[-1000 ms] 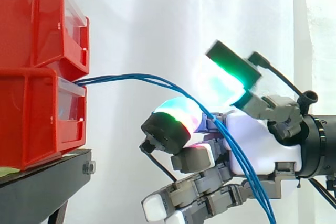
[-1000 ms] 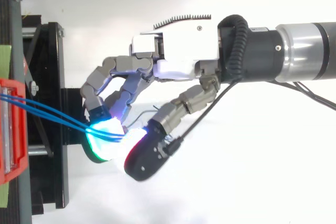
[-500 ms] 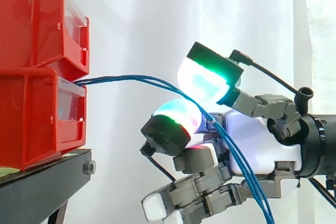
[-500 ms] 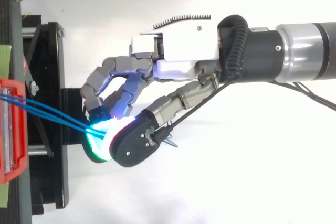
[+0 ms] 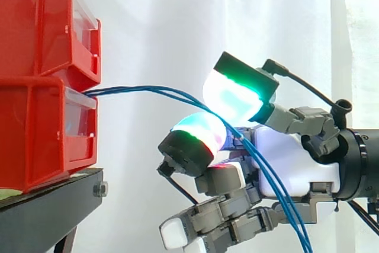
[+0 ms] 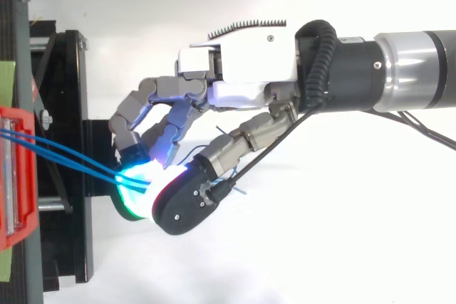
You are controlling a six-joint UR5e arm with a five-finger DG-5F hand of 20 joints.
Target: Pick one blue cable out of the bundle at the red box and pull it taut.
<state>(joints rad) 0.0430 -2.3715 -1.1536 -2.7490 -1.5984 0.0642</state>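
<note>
Two or three thin blue cables (image 5: 154,90) leave the gap between the stacked red boxes (image 5: 41,87) at the left. They arc to the right and drop past the palm of my hand (image 5: 296,164). My hand hangs in the air to the right of the boxes. One green-glowing fingertip (image 5: 198,134) lies under the cables and the thumb pad (image 5: 234,93) sits over them, pinching the strands between the two. The other fingers curl below. From above, the cables (image 6: 64,154) run from the red box (image 6: 14,169) into the glowing pads of the hand (image 6: 242,69).
The boxes sit on a black stand (image 5: 53,205) whose frame (image 6: 71,105) reaches out under the fingers. A white curtain (image 5: 166,22) hangs behind. The arm (image 6: 406,69) comes in from the right. Open air lies between the boxes and the hand.
The thumb shifted slightly left over the cables, above the lower fingertip. The cables and the rest of the hand stayed in place.
</note>
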